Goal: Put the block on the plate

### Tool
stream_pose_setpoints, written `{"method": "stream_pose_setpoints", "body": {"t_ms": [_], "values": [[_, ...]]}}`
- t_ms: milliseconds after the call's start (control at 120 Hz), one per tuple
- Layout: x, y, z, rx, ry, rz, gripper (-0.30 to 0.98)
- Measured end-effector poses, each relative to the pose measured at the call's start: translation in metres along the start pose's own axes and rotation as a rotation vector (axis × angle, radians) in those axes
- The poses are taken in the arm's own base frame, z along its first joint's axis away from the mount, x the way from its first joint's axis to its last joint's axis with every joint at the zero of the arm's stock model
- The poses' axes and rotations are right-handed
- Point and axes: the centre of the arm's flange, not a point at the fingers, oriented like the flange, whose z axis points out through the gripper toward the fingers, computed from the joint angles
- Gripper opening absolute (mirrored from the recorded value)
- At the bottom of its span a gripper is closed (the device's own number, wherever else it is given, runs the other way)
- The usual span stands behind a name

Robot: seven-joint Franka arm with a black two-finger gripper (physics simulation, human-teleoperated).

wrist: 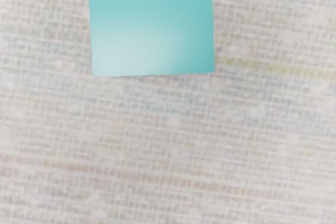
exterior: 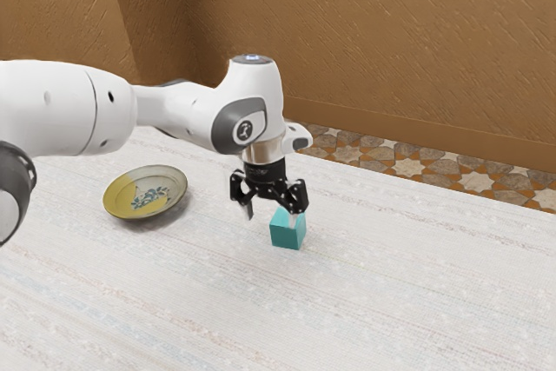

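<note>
Step in hand, as I judge it: approach to grasp. My black two-finger pincer is near the middle of the exterior view, pointing down, fingers spread, gripping nothing. The teal cube-shaped block sits upright on the white, woven-looking tabletop, just right of centre in that frame, partly behind one finger. In the wrist view the block looks off-centre, so alignment seems incomplete. Target: the round, shallow yellow-and-grey plate, left of centre in the exterior view, well apart from the block.

Next move: centre over the block, descend with a finger each side, then close. Risk: coming straight down may land a fingertip on its top. Lift and transfer to plate remain.
</note>
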Motion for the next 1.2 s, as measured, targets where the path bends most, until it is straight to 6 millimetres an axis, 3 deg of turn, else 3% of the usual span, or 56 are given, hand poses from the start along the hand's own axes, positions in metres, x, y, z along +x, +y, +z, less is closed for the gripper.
{"method": "stream_pose_setpoints", "body": {"t_ms": [242,517,725,1200], "values": [[0.024,0.004,0.006,0.005,0.04,-0.008,0.69],[0.051,0.004,0.031,-0.004,0.037,0.005,0.69],[0.061,-0.009,0.04,-0.015,0.027,0.006,0.69],[0.082,-0.012,0.077,-0.033,-0.004,0.05,0.69]]}}
